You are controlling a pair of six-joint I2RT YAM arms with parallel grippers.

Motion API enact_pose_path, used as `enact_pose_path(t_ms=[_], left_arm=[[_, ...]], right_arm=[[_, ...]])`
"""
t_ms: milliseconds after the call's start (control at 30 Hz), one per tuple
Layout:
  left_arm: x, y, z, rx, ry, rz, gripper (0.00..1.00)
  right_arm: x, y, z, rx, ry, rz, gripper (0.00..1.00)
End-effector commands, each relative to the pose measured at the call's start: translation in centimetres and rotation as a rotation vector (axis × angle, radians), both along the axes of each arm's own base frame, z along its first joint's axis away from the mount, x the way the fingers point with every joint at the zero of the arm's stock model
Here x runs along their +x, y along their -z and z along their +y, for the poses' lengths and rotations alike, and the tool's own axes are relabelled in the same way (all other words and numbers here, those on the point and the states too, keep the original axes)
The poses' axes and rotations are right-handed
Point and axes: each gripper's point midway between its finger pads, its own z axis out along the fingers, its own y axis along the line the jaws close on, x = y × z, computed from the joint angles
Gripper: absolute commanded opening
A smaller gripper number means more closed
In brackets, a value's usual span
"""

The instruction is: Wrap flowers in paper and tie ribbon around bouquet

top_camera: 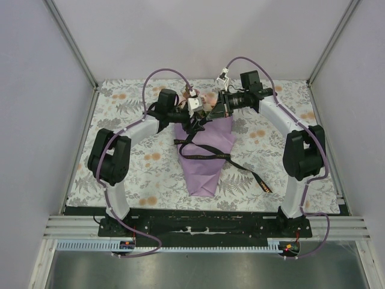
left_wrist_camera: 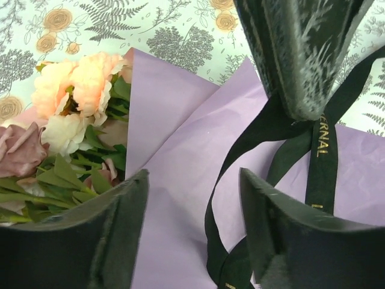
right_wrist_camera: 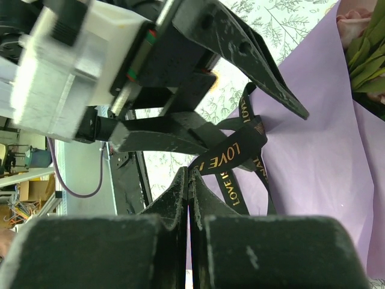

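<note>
Left gripper (left_wrist_camera: 192, 180): jaws spread wide, holding nothing; its two dark fingers (left_wrist_camera: 120, 235) stand either side of a slack loop of the ribbon (left_wrist_camera: 325, 156), and whether they touch it cannot be told. Right gripper (right_wrist_camera: 189, 174): jaws pressed together, pinching the ribbon at their tips, with gold-lettered strands fanning out from the pinch over the lilac wrap. The two sets of jaws stand close together, tips near each other, just above the wide end of the bouquet (top_camera: 204, 159). Left arm (top_camera: 135, 129): reaches from its base at the near left edge, elbow out to the left, wrist turned inward toward the middle. Right arm (top_camera: 283, 117): mirrors it, elbow out to the right, wrist pointing left at the same spot. Bouquet: lies flat at the centre of the worktop (top_camera: 138, 171), narrow tip toward the arm bases, wide end away from them. Paper (left_wrist_camera: 180, 138): lilac face outward, folded into a cone. Contents: flowers (left_wrist_camera: 78, 90), peach, cream and dusky-mauve blooms with green leaves, projecting from the wide end. Ribbon, black: crosses the upper half of the cone, one long tail trailing off onto the worktop to the right. Worktop cover: floral-print cloth (top_camera: 252, 132), grey and orange. Purple cables (top_camera: 159, 75) arch above each wrist.
</note>
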Motion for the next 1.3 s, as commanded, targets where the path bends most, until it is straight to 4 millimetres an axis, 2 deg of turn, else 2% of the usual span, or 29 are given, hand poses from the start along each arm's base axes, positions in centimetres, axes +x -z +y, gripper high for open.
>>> enact_pose_path(t_ms=[0,133,267,300,367,400,467,533,600,667,733,833,933,1033,1133,1267], left_arm=[[-0.3,0.0,-1.3,-0.052,0.085,-0.034,0.58],[-0.3,-0.1,-1.4,-0.064,0.089,-0.027,0.40],[-0.8,-0.7,-1.3,-0.072,0.087,-0.021,0.08],[-0.8,-0.7,-1.2,-0.070,0.075,-0.013,0.02],[-0.8,-0.8,-0.9,-0.072,0.046,-0.003,0.02],[-1.0,-0.7,-0.8,-0.070,0.040,-0.001,0.02],[-0.9,-0.6,-0.6,-0.064,0.014,0.004,0.02],[-0.9,-0.5,-0.5,-0.063,-0.001,0.017,0.02],[-0.8,-0.5,-0.4,-0.064,-0.017,0.029,0.02],[-0.7,-0.6,-0.5,-0.067,-0.028,0.038,0.02],[-0.6,-0.6,-0.5,-0.070,-0.037,0.044,0.02],[-0.4,-0.6,-0.4,-0.070,-0.050,0.050,0.02],[-0.3,-0.7,-0.5,-0.072,-0.058,0.054,0.02],[-0.2,-0.9,-0.6,-0.074,-0.065,0.056,0.02],[-0.2,-0.8,-0.7,-0.078,-0.074,0.067,0.02],[-0.2,-0.6,-0.7,-0.075,-0.085,0.068,0.02]], right_arm=[[-1.0,-2.7,-0.1,0.043,-0.036,-0.064,0.00],[-1.1,-2.7,-0.1,0.038,-0.033,-0.065,0.00],[-0.6,-2.1,-0.5,0.005,-0.010,-0.086,0.00],[-0.3,-2.1,-0.9,-0.011,0.008,-0.095,0.15],[0.4,-2.2,-2.4,-0.039,0.062,-0.117,0.56],[1.1,-2.3,-3.6,-0.071,0.100,-0.154,0.70],[1.6,-3.0,-6.6,-0.130,0.162,-0.258,0.85],[1.4,-3.3,-9.7,-0.206,0.212,-0.383,0.97],[0.6,-3.1,-12.1,-0.281,0.231,-0.493,0.98],[-1.3,-0.9,-14.0,-0.377,0.198,-0.542,0.98],[-4.6,1.9,-14.8,-0.447,0.047,-0.569,0.98],[-8.6,6.4,-16.1,-0.560,-0.069,-0.401,0.96],[-11.9,10.3,-18.6,-0.701,-0.110,-0.297,0.92],[-14.4,13.0,-20.5,-0.800,-0.131,-0.242,0.89],[-16.0,15.4,-21.1,-0.869,-0.163,-0.196,0.86],[-15.9,17.3,-20.8,-0.924,-0.163,-0.196,0.81]])
